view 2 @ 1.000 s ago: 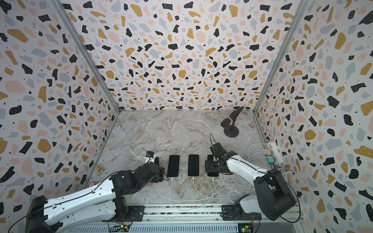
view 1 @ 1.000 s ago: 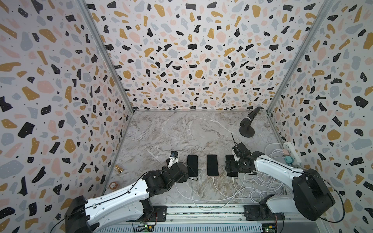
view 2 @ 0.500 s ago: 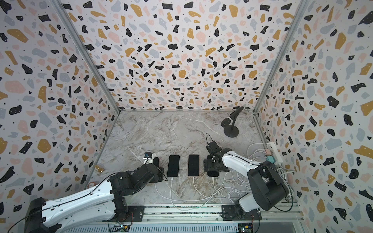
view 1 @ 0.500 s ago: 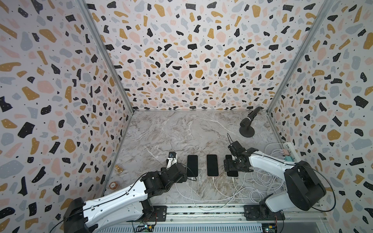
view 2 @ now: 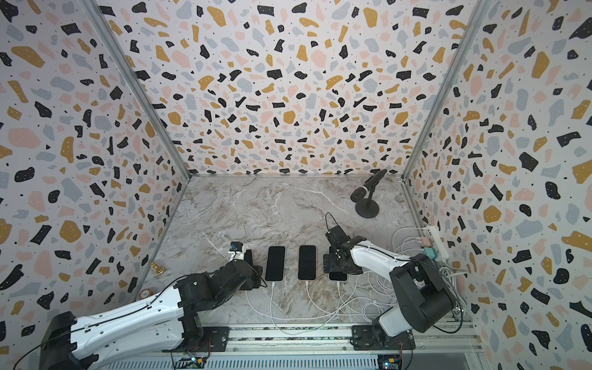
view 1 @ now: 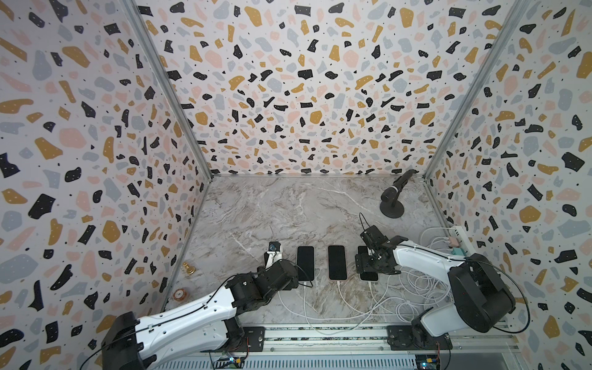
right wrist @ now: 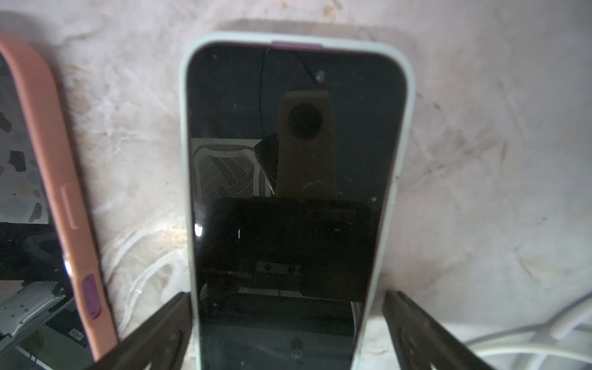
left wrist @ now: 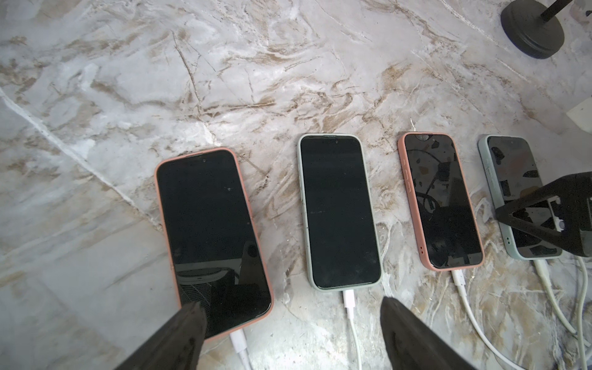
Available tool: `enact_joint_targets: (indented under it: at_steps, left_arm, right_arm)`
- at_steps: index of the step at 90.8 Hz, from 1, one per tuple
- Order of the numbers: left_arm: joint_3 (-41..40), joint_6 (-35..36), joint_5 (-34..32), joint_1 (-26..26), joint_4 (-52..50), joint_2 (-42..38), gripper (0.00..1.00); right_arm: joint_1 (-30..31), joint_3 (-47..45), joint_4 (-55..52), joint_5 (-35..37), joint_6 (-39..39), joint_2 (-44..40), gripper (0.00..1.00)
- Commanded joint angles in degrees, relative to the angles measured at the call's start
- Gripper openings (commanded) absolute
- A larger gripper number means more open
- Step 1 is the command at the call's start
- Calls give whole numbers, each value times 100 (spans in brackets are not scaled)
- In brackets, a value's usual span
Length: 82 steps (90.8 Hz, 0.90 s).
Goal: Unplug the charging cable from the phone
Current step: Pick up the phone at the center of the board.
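Note:
Four dark-screened phones lie in a row, each with a white charging cable in its near end. In the left wrist view they are a pink-cased phone [left wrist: 211, 237], a green-cased phone [left wrist: 339, 211], another pink one [left wrist: 442, 201] and a green one [left wrist: 512, 179]. My left gripper [left wrist: 294, 323] is open, held well above the near ends of the first two, near the cable plug [left wrist: 349, 299]. It hides the leftmost phone in both top views. My right gripper [right wrist: 288, 333] is open and straddles the rightmost green phone [right wrist: 288, 160], one finger [right wrist: 166, 326] at its edge.
A microphone on a round stand [view 1: 392, 205] is at the back right. A power strip [view 1: 461, 237] and a tangle of white cables [view 1: 416, 288] lie along the right wall. Small gold pieces [view 1: 187, 269] and a round chip [view 1: 180, 294] sit by the left wall.
The right arm has swung a little left, bringing its gripper over the rightmost phone, and its jaws have narrowed slightly. The left arm has barely moved.

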Motion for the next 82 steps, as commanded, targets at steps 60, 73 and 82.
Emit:
enact_joint_targets:
  at_steps: [60, 73, 82]
  left_arm:
    - [-1134, -227, 401, -334, 2887, -195, 90]
    - [-1328, -130, -6, -1110, 4339, 321, 90]
    - [-1303, -54, -230, -1594, 5213, 899, 91]
  right_arm:
    - [25, -504, 489, 15, 36, -1555, 50]
    - [24, -480, 396, 62, 8, -2201, 47]
    - [25, -469, 325, 78, 23, -2440, 47]
